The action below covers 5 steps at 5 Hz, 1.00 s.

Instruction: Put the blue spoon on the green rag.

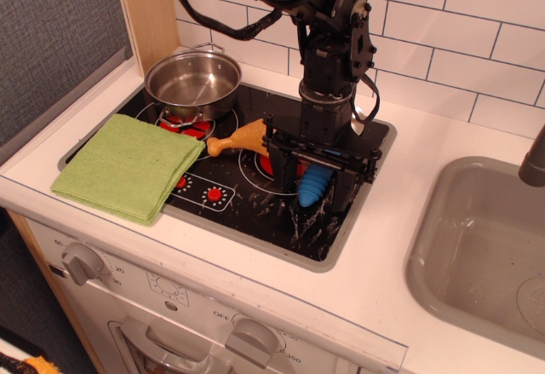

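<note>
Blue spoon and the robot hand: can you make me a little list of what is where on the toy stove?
blue spoon: lying on the black stovetop, its blue handle and part of its silver head showing, between the gripper's fingers
gripper: open, lowered around the spoon, not yet closed on it
green rag: folded, on the stove's left front edge, nothing on it
chicken drumstick: on the stovetop, left of the gripper
steel pot: back left burner, empty
sink: to the right
task: spoon not on the rag yet

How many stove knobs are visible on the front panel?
2: one knob at the panel's left end, below the green rag; another knob near the bottom edge, centre. More may be hidden beyond the frame.
</note>
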### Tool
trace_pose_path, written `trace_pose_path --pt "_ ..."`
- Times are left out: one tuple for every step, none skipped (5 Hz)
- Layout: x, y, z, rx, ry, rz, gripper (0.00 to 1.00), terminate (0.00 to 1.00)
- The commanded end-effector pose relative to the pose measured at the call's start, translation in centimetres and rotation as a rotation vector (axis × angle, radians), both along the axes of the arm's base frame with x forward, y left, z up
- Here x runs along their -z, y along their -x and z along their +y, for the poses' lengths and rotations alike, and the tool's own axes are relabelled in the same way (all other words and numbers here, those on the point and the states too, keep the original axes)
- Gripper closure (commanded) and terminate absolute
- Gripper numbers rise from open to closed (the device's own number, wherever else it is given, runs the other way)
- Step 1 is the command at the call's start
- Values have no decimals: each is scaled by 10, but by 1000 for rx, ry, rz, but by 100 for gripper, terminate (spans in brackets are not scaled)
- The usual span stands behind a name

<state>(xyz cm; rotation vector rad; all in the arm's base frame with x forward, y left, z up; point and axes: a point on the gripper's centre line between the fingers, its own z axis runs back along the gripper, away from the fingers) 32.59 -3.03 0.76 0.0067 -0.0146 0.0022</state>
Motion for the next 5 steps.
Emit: trace_pose_path --pt "-1 -6 6 -4 14 -9 100 0" --pt "-4 -9 1 45 27 -4 100 0" --pt "-27 -18 -23 176 61 -66 100 0" --pt "-78 -22 -34 265 57 -222 100 0" --pt "-113 -3 -6 198 94 -319 100 0"
